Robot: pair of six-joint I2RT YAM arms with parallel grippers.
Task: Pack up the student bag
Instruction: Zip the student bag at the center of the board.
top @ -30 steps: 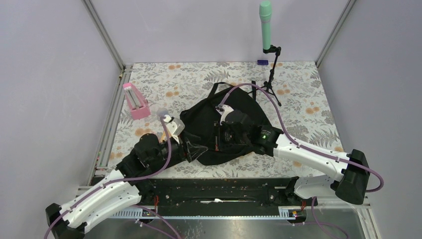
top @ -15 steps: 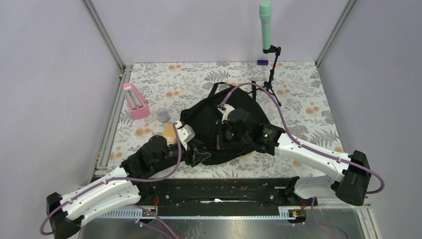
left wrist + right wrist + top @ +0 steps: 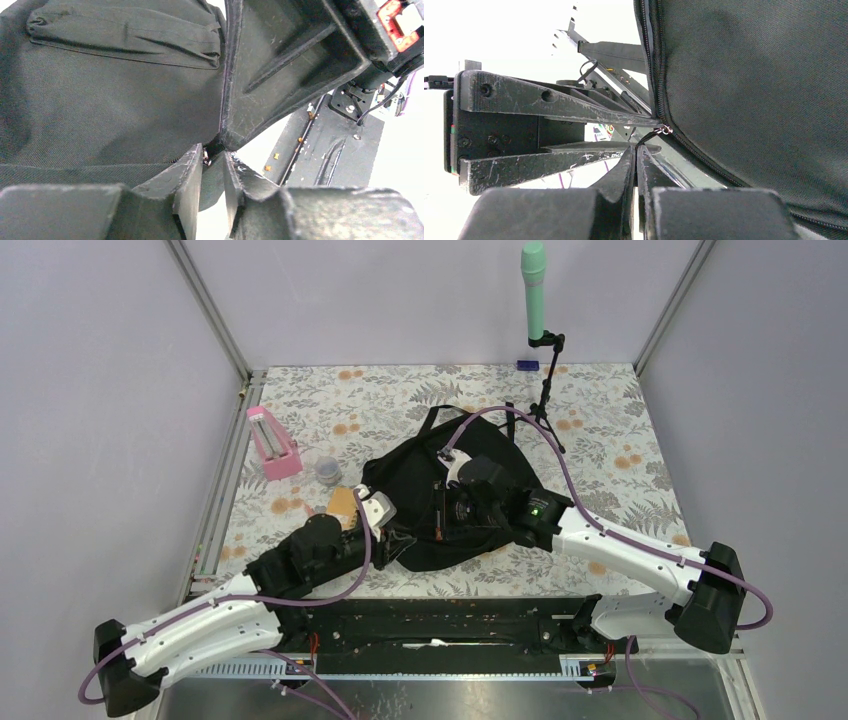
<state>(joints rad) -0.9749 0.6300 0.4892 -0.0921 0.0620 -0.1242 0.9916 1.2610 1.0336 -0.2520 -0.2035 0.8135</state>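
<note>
The black student bag [image 3: 402, 478] lies flat mid-table. My left gripper [image 3: 404, 542] is at its near-left edge. In the left wrist view the left gripper [image 3: 213, 156] has its jaws drawn close, with a zipper slider [image 3: 206, 156] at the tips. My right gripper [image 3: 441, 512] rests on the bag beside it. In the right wrist view the right gripper [image 3: 636, 149] is shut on the thin black zipper pull, which leads to the slider [image 3: 665, 130] on the student bag [image 3: 749, 90].
A pink holder [image 3: 272, 443], a small clear cup [image 3: 328, 472] and an orange-brown piece [image 3: 343, 502] lie left of the bag. A green microphone [image 3: 534, 290] stands on a tripod at the back, beside a small purple block [image 3: 527, 365]. Frame posts mark the back corners.
My left arm sank a little at the bag's near-left edge, uncovering the clear cup, and its jaws narrowed. The right arm held still.
</note>
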